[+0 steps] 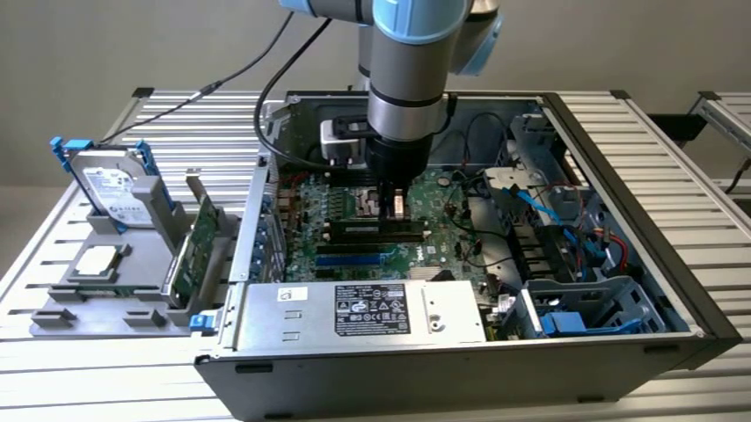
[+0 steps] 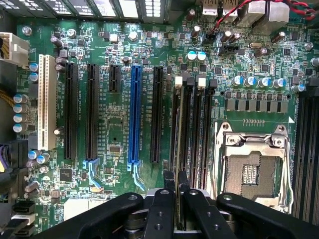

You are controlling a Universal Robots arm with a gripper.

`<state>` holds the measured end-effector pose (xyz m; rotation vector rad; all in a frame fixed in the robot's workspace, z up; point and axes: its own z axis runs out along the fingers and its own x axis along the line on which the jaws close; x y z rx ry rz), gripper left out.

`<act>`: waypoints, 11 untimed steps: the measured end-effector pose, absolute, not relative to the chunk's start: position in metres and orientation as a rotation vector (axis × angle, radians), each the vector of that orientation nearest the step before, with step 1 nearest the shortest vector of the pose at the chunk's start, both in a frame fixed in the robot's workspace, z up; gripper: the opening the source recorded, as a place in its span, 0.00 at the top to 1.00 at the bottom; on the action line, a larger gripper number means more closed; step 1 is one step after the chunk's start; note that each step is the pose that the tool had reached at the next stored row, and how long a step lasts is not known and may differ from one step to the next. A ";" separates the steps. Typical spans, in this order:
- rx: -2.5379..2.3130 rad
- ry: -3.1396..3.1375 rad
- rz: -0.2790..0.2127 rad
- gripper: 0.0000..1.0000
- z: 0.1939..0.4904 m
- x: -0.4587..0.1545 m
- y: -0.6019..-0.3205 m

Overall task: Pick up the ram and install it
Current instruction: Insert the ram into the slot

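Note:
In the wrist view the ram [image 2: 178, 129] shows edge-on as a thin strip running away from my gripper [image 2: 176, 183]. My two black fingers [image 2: 160, 209] are shut on its middle. The ram stands lined up over the leftmost of the black memory slots [image 2: 197, 124], beside the CPU socket [image 2: 254, 169]; whether it touches the slot I cannot tell. In the exterior view my gripper [image 1: 393, 211] reaches straight down into the open computer case [image 1: 657, 264], just above the green motherboard [image 1: 340, 255].
A silver power supply [image 1: 364, 309] lies along the case's near side. Cables and a blue drive cage [image 1: 586, 308] crowd the exterior view's right. Outside the case, on the exterior view's left, a grey tray [image 1: 70, 316] holds a hard drive [image 1: 112, 189] and an upright green expansion card [image 1: 200, 237].

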<state>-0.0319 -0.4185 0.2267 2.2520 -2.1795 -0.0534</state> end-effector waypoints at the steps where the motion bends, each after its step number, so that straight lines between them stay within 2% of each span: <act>1: 2.253 -2.180 -0.052 0.86 0.227 -0.032 -0.418; 11: 2.257 -2.184 -0.030 0.86 0.227 -0.034 -0.418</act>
